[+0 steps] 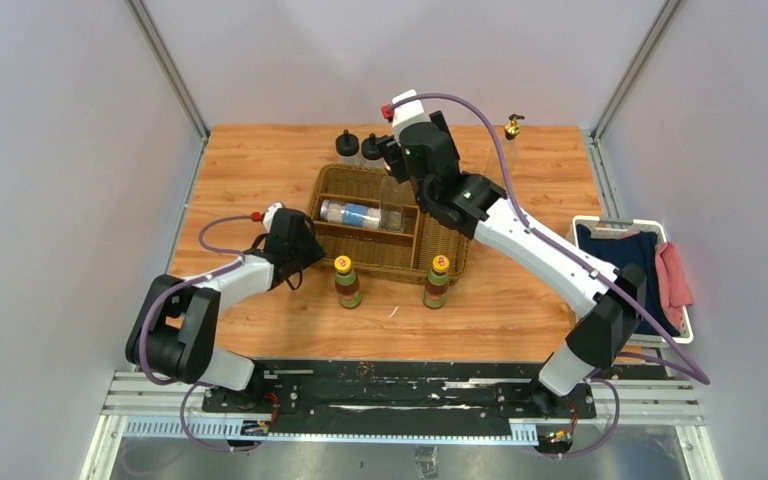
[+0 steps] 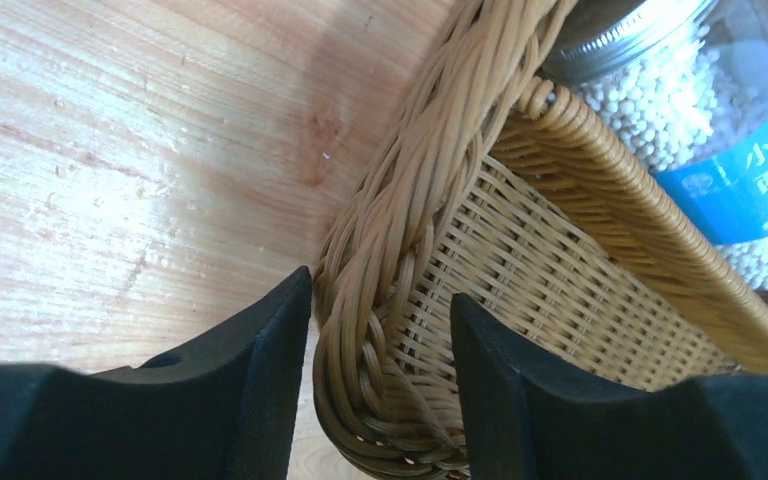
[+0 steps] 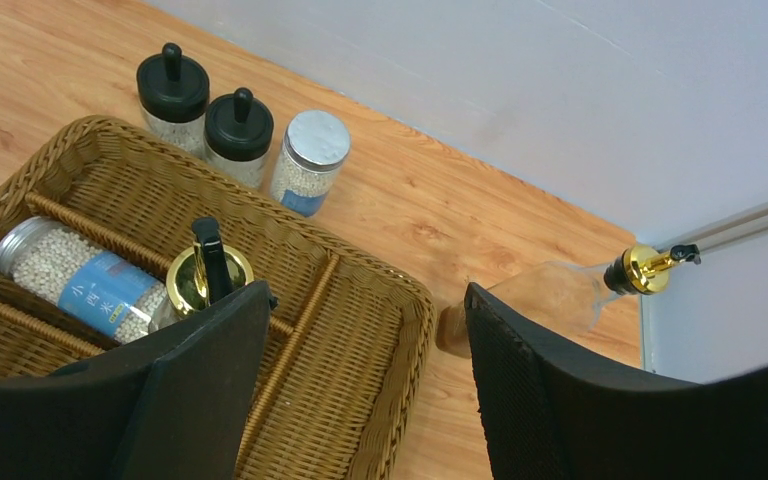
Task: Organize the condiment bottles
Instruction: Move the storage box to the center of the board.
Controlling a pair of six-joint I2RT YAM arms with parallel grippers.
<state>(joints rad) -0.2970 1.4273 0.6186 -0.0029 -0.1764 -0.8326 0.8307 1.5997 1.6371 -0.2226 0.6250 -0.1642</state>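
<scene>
Left wrist, jaws snug astride basket rim (image 2: 400,250) (grip unclear), right jaws wide

Left tool (image 2: 380,290) low, right tool (image 3: 365,290) spread wide

Lying jar (image 2: 700,130) cut off at right edge.

Wooden surface (image 1: 520,290), plank-grained, carrying one basket and six loose bottles.
Wicker basket (image 1: 390,270) at centre; two yellow-capped bottles (image 1: 347,282) (image 1: 437,281) upright just before its near side; two black-capped jars (image 3: 172,92) (image 3: 239,132) and one grey-lidded jar (image 3: 310,163) in a row behind its far side; one clear gold-topped bottle (image 1: 511,128) near the far right corner.
</scene>
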